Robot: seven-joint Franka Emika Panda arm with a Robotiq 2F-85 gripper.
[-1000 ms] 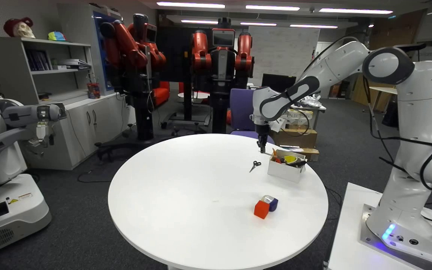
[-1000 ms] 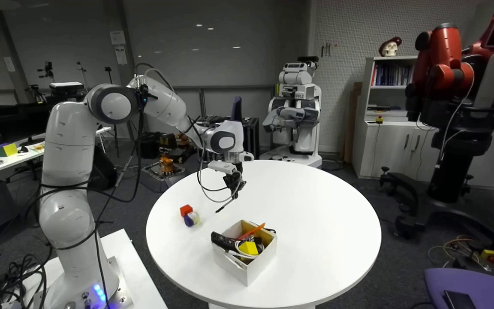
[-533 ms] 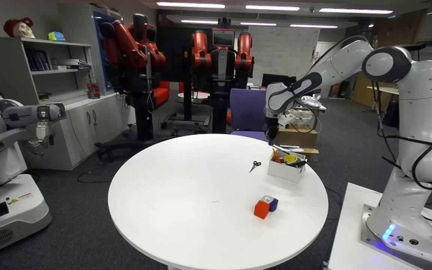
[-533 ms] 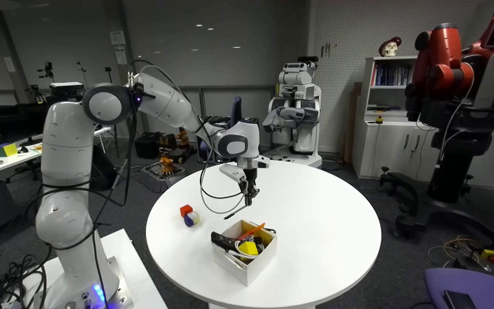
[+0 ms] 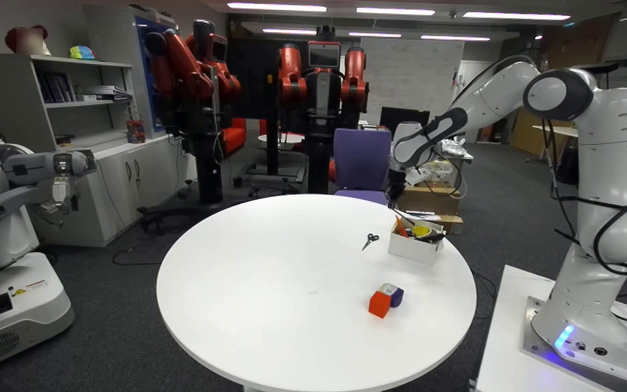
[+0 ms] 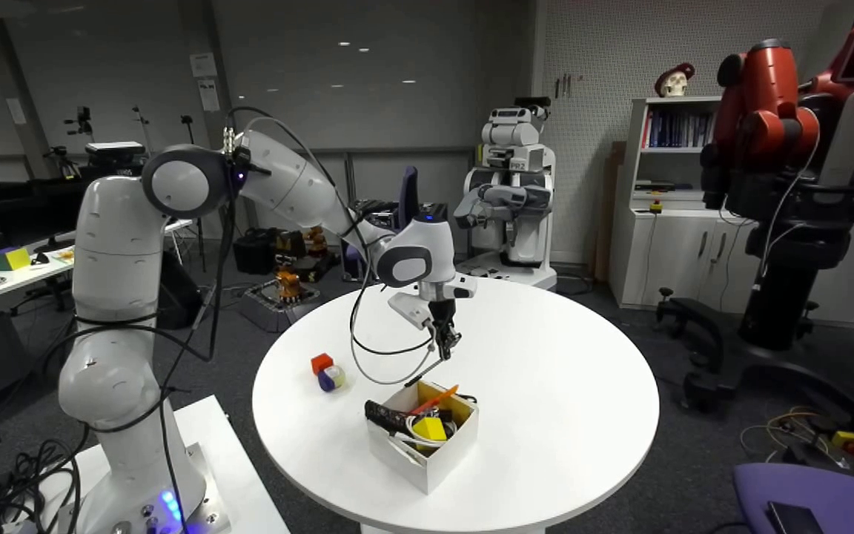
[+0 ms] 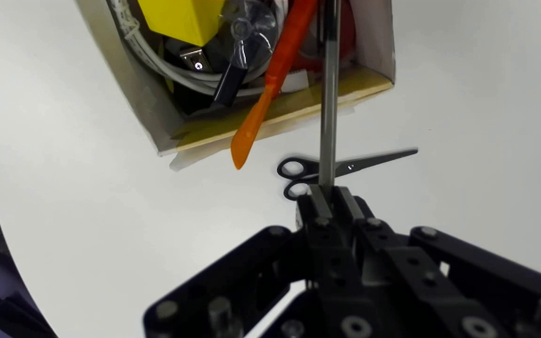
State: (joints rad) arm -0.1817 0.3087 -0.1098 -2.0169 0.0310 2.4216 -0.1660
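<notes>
Gripper: pinched around the end of a thin metal rod, just below centre of the wrist view; narrow tips suit so slim a piece.
Metal rod: runs to the top edge of the wrist view, its far part dark; held by one end, it can probably pivot, perhaps why it slants toward the lower left in an exterior view.
White box: bottom centre of an exterior view, the rod's dark end overlapping its rim there; whether they touch, I cannot tell.
Orange tool: pokes over the box edge, upper middle of the wrist view, probably too long to lie flat inside.
Yellow block: inside the box, upper left of the wrist view.
Scissors: flat on the table, crossed by the rod in the wrist view.
Red cube: lower right of an exterior view, just beside a rounded purple-and-white piece.
</notes>
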